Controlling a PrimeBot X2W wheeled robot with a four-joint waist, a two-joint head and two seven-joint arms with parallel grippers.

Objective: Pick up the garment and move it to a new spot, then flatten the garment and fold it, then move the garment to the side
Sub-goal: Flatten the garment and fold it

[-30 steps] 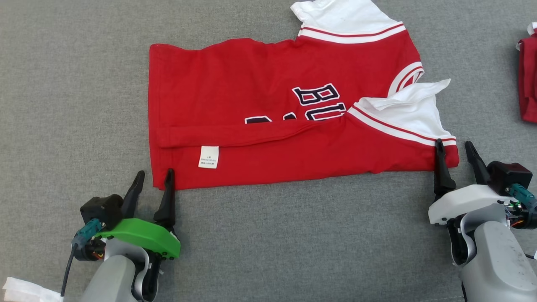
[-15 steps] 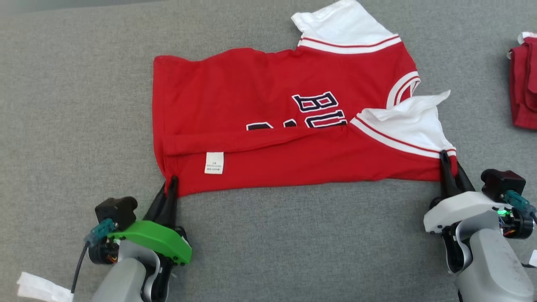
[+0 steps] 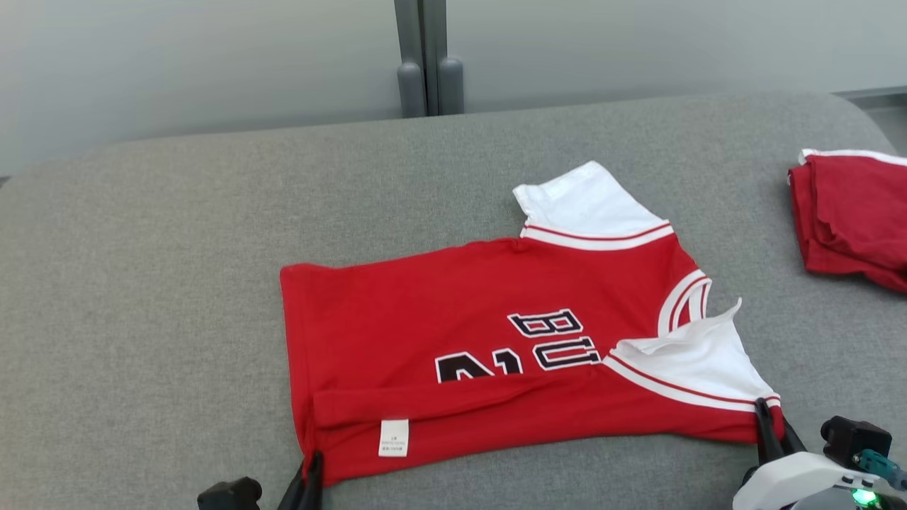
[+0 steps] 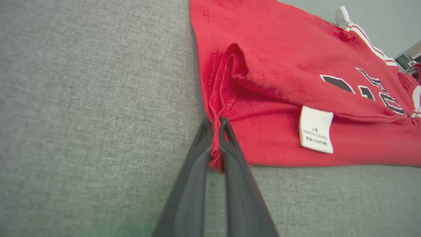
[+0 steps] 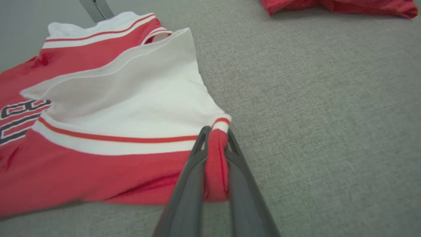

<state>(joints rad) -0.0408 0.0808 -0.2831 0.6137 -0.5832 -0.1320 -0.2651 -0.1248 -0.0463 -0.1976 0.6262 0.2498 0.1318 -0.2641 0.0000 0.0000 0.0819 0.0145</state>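
The left gripper [image 4: 214, 124] pinches the near-left hem corner of the red jersey [image 3: 439, 333], lying centre on the grey cushion [image 3: 156, 283]; the right gripper [image 5: 215, 133] pinches its near-right shoulder corner. Either thin bite could slip if the arms lift unevenly.

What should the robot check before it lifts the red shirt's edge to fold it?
1. Left claw shut on the red jersey hem corner: ok.
2. Right claw shut on the sleeve-end corner: ok.
3. Jersey lying flat: not ok, near edge folded over, white sleeve rumpled.
4. Folded red garment apart from the jersey: ok.
5. Both grips firm enough to lift: cannot tell.
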